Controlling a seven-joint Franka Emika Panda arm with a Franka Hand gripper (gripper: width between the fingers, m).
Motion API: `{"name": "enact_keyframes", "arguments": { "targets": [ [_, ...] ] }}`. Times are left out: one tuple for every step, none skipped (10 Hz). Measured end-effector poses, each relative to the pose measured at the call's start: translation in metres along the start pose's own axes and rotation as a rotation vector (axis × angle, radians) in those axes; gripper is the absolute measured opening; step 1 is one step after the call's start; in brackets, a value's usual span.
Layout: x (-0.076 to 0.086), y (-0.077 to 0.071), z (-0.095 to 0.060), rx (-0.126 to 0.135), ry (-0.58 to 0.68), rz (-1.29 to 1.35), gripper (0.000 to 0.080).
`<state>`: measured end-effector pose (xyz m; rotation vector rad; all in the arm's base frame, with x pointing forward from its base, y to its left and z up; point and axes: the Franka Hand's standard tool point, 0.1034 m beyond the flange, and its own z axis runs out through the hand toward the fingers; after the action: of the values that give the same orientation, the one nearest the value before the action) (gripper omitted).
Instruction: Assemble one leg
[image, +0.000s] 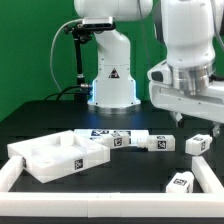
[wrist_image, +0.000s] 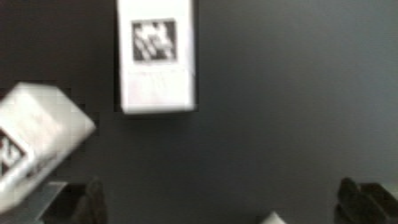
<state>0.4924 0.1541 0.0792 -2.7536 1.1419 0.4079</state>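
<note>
Several white legs with black-and-white tags lie on the black table: one (image: 197, 144) under my gripper (image: 192, 120), two (image: 160, 143) (image: 117, 138) further to the exterior view's left, one (image: 180, 182) nearer the front. The gripper hangs above the table, open and empty. In the wrist view a tagged leg (wrist_image: 157, 55) lies ahead of the gripper (wrist_image: 222, 205) and another leg (wrist_image: 39, 135) lies tilted to one side. Both dark fingers (wrist_image: 80, 200) stand wide apart with only bare table between them. A small white tip (wrist_image: 276, 218) shows at the picture's edge.
The large white tabletop slab (image: 60, 155) lies at the exterior view's left. A white border frame (image: 100, 196) rings the work area, with a side rail (image: 214, 176) at the right. The robot base (image: 112, 80) stands at the back.
</note>
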Motion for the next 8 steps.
{"name": "enact_keyframes", "arguments": {
  "targets": [
    [0.010, -0.007, -0.017, 0.020, 0.008, -0.014, 0.0649],
    [0.014, -0.006, -0.019, 0.037, 0.001, -0.018, 0.0649],
    [0.013, -0.005, -0.018, 0.034, 0.001, -0.016, 0.0649],
    [0.013, -0.006, -0.018, 0.034, 0.001, -0.018, 0.0649],
    [0.018, -0.006, -0.014, 0.034, 0.018, -0.030, 0.0649],
    [0.027, -0.005, -0.006, 0.025, 0.047, -0.050, 0.0649],
    [0.038, -0.015, -0.015, 0.029, 0.055, -0.064, 0.0649],
    [0.055, -0.029, -0.028, 0.048, 0.076, -0.084, 0.0649]
  ]
}}
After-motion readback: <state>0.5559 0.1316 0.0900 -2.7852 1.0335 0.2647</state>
